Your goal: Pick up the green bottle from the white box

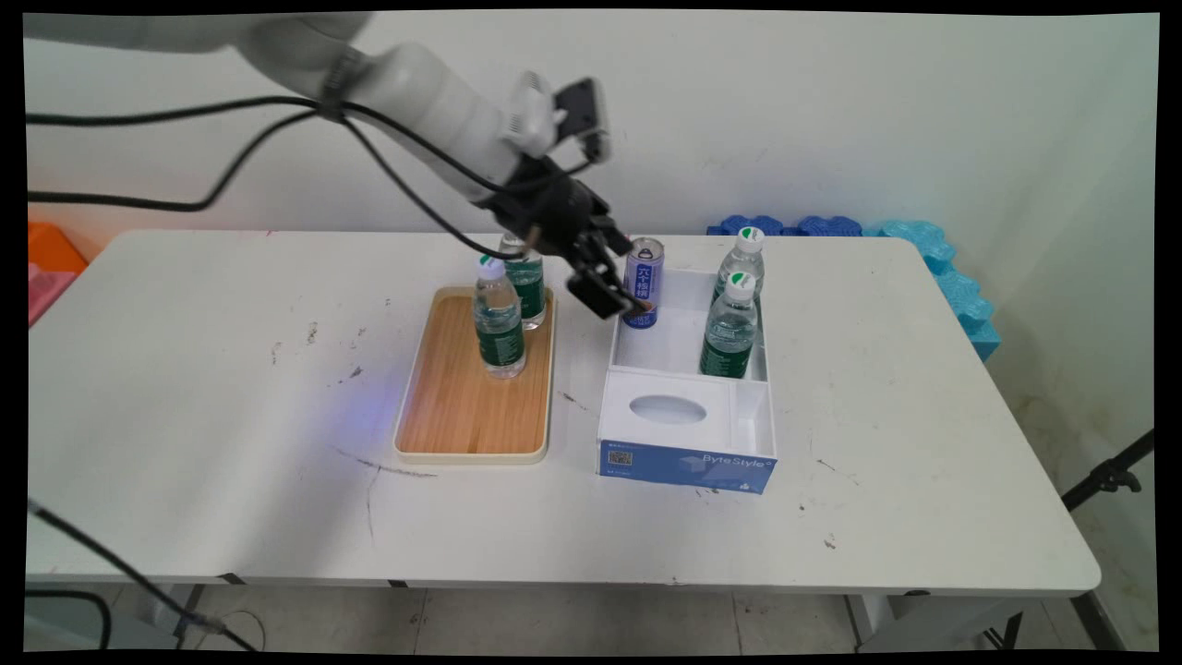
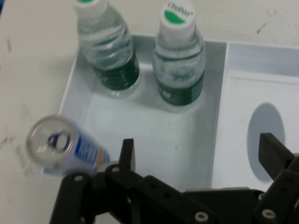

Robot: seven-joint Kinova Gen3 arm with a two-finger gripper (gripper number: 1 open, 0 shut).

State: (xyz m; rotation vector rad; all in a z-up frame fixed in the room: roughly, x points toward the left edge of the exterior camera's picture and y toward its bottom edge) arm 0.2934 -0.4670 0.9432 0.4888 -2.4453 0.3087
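The blue can (image 1: 644,282) stands in the far left corner of the white box's (image 1: 688,365) open compartment, just beside the gripper (image 1: 617,300) and close to one finger (image 2: 127,154). The gripper is released: its fingers are spread wide and hold nothing. Two water bottles (image 1: 734,314) stand along the right wall of the same compartment. The arm comes from the upper left and slants down over the wooden tray (image 1: 462,406), where two other bottles (image 1: 503,314) stand at its far end.
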